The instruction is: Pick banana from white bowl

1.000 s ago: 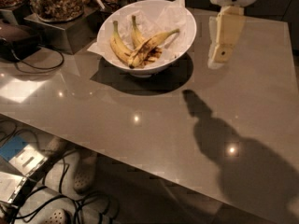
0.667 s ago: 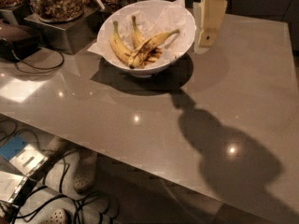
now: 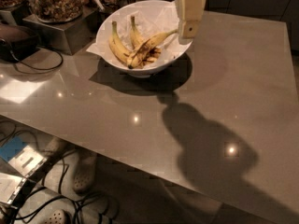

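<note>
Gripper point(image 3: 188, 31) hangs over the right rim of the white bowl point(image 3: 152, 70), tip well above the rim. Fingers apart or together - cannot tell from this angle. It holds nothing.

Lower than the tip is the thin stem of the banana point(image 3: 152, 45), the longest of 3. It lies diagonally across the bowl, with its stem pointing up-right toward the gripper and its dark bruised end down-left in the middle. My read: the gripper sits on this side because the stem end is the nearest, most exposed part - approach step, grasp not yet made.

2 other bananas are in the bowl, a clean yellow curved banana point(image 3: 117, 45) along the left wall and a shorter streaked banana point(image 3: 134, 34) behind. Both touch or overlap the target near its bruised end, so a lift may drag them.

Crumpled white paper point(image 3: 99, 48) lines the bowl and spills over the left edge. The bowl stands on a grey table point(image 3: 243, 92). A jar of nuts point(image 3: 55, 1) stands well apart at the back left.
</note>
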